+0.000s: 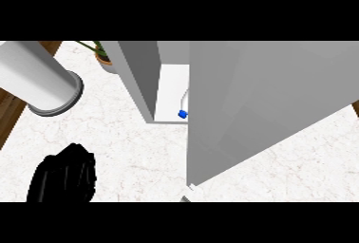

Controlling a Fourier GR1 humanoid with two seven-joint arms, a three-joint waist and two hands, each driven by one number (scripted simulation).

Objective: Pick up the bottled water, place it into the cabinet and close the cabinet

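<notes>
At the lower left of the table, the left hand rests with its fingers relaxed and pointing up the view; it is unclenched and holds nothing. It is well apart from the cabinet, which stands on the white marbled table at the centre of the view. The cabinet door is a large grey panel that covers most of the opening and leaves a narrow strip of the white interior visible. The bottled water is inside the cabinet, in that strip, just beside the door's edge. Only its blue cap and a faint outline of its clear body can be seen. A thick grey cylinder stands at the upper left. A potted plant stands just beside the cabinet's left wall.
</notes>
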